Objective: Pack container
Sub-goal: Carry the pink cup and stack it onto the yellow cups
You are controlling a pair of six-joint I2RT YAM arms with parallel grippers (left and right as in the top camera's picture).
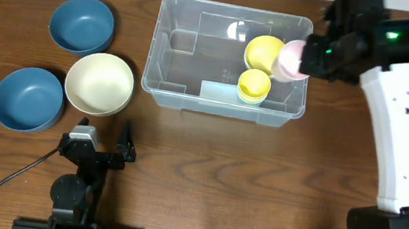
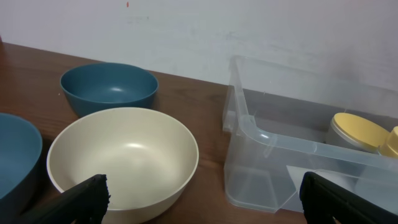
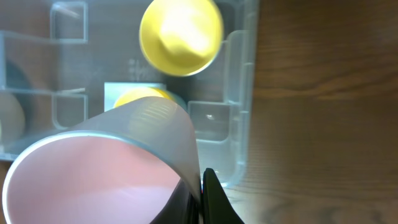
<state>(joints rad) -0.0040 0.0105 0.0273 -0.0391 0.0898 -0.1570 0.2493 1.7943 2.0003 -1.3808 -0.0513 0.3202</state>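
Right gripper (image 3: pixel 200 193) pinches pink cup (image 3: pixel 93 168) wall over container (image 1: pixel 187 65) right end — left gripper (image 2: pixel 208 196) jaws spread, container ahead-right.

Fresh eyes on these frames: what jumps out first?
A pink cup, pinched in the right arm's shut jaws, hangs over the right end of the clear bin, by two yellow cups inside. Left of the bin sit three bowls, two blue and one cream.

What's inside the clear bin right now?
In the container: the rear yellow cup and the front yellow cup, both at its right end. The right fingers hold a pink cup over that end; the floor under it is covered.
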